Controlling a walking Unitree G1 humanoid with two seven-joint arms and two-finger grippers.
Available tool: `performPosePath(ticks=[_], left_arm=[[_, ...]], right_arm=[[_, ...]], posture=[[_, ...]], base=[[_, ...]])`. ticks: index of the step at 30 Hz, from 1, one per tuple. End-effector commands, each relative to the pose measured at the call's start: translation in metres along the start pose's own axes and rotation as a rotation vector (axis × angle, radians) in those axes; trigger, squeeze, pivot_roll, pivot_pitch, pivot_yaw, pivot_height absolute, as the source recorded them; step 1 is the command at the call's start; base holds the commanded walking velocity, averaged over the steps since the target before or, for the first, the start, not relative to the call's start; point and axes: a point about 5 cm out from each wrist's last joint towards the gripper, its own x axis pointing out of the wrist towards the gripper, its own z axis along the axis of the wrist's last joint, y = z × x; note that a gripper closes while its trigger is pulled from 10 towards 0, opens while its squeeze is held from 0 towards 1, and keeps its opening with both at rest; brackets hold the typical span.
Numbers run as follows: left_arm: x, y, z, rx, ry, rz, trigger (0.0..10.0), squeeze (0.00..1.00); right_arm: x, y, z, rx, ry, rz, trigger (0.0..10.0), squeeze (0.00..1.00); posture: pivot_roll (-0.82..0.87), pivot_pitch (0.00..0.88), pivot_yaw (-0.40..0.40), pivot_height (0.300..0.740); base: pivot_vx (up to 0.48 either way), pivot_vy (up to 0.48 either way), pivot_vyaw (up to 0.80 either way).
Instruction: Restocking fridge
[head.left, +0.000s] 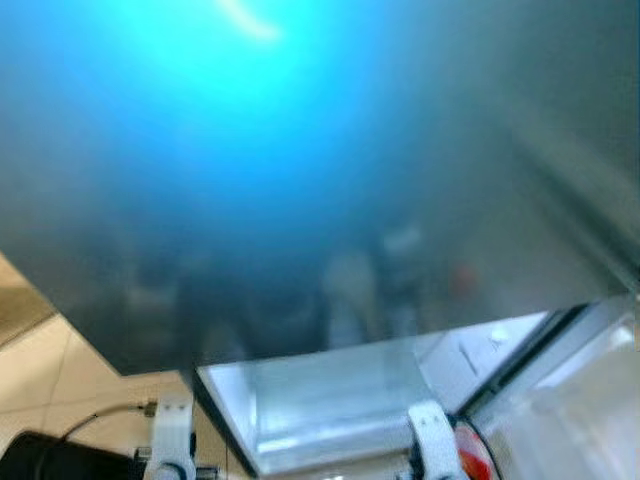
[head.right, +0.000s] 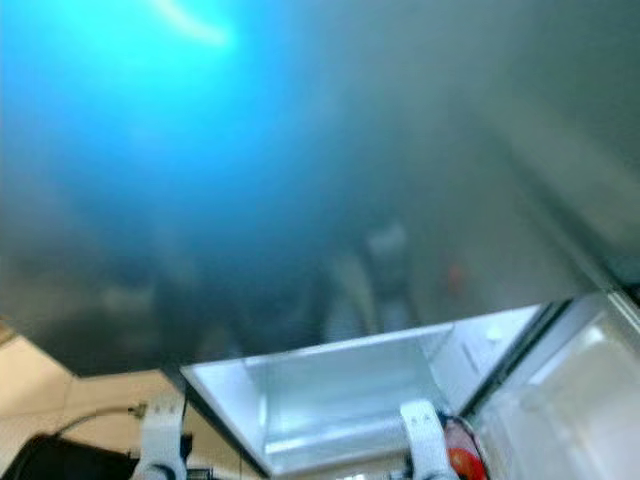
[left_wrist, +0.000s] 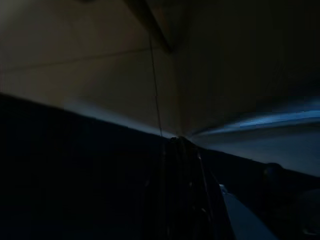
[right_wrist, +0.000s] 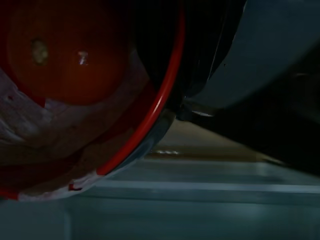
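A glossy dark fridge panel (head.left: 300, 200) with a blue glare rises close in front of me, blurred. Below it a white fridge compartment (head.left: 330, 400) stands open. My right arm's white wrist mount (head.left: 432, 445) sits at the compartment's front edge, and a red container (head.left: 476, 455) shows just beside it. In the right wrist view this red-rimmed container (right_wrist: 75, 90), with a tomato picture on it, lies right against the camera in my right gripper (right_wrist: 165, 107), above the pale compartment floor (right_wrist: 200, 200). My left arm (head.left: 172, 440) hangs low at the left. Its dark fingers (left_wrist: 182, 195) are barely made out.
Translucent door shelves (head.left: 585, 400) stand at the lower right beside the open compartment. Beige floor tiles (head.left: 40, 350) lie at the left. My left arm shows a black part (head.left: 50, 455) with a thin cable.
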Motion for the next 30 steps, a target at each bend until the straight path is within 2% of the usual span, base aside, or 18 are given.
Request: performPosePath(ticks=[1,19,25,27,29,30], left_arm=[[-0.001,-0.004,-0.004,0.015,0.017,-0.016,10.0,0.00],[-0.005,0.003,-0.011,0.017,0.038,-0.007,10.0,0.00],[-0.010,0.004,-0.017,0.116,0.048,-0.082,10.0,0.00],[-0.010,0.004,-0.017,0.116,0.048,-0.082,10.0,0.00],[-0.013,0.006,-0.020,0.134,0.043,-0.103,10.0,0.00],[-0.018,0.015,-0.024,0.133,0.039,-0.108,10.0,0.00]], right_arm=[[0.001,0.012,-0.001,0.005,-0.007,0.030,10.0,0.00],[0.001,0.011,0.000,-0.005,-0.013,0.034,10.0,0.00],[0.002,0.010,0.004,-0.016,-0.021,0.039,10.0,0.00],[0.002,0.010,0.004,-0.016,-0.021,0.039,10.0,0.00],[0.002,0.010,0.005,-0.025,-0.021,0.043,10.0,0.00],[0.002,0.010,0.004,-0.034,-0.020,0.046,10.0,0.00]], posture=[[-0.11,0.088,0.014,0.740],[-0.11,0.089,0.010,0.740],[-0.12,0.091,0.004,0.740],[-0.12,0.091,0.004,0.740],[-0.12,0.094,0.001,0.740],[-0.12,0.098,-0.004,0.740]], base=[[0.000,0.000,0.00],[0.000,0.000,0.00],[0.000,0.000,0.00],[0.000,0.000,0.00],[0.000,0.000,0.00],[0.000,0.000,0.00]])
